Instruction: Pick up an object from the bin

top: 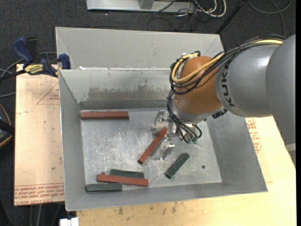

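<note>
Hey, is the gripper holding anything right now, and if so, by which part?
Nothing looks held yet. The gripper stands open astride the upper end of the slanted reddish-brown bar in the middle of the bin.

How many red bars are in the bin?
3 red bars: one by the back wall, one slanted mid-bin at the gripper, one front left. The arm may hide more.

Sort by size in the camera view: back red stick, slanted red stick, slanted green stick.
Back red stick, largest.
Slanted red stick, next, though the end effector hides its top end.
Slanted green stick, smallest.
</note>
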You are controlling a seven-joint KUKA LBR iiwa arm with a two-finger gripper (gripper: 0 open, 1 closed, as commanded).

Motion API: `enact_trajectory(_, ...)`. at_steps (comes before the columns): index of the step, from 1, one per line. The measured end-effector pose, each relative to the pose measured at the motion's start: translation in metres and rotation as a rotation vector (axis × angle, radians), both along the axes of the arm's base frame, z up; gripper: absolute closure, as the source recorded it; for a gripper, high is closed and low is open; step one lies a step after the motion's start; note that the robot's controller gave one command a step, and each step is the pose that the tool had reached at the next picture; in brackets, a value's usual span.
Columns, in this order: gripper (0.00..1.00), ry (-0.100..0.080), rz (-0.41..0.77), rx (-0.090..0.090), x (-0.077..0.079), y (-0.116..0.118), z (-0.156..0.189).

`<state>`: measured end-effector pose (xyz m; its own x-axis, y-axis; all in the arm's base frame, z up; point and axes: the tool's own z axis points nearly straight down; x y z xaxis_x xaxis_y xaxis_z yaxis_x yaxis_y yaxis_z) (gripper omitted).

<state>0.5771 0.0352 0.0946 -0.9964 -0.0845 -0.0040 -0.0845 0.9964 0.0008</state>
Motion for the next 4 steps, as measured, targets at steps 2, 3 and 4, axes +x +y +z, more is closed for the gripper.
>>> enact_trajectory(2, 0.0, -0.003, -0.044, 0.007, 0.021, 0.001, -0.019)
enact_trajectory(3, 1.0, -0.013, -0.183, 0.007, 0.016, -0.001, -0.015)
enact_trajectory(4, 1.0, -0.013, -0.183, 0.007, 0.016, -0.001, -0.015)
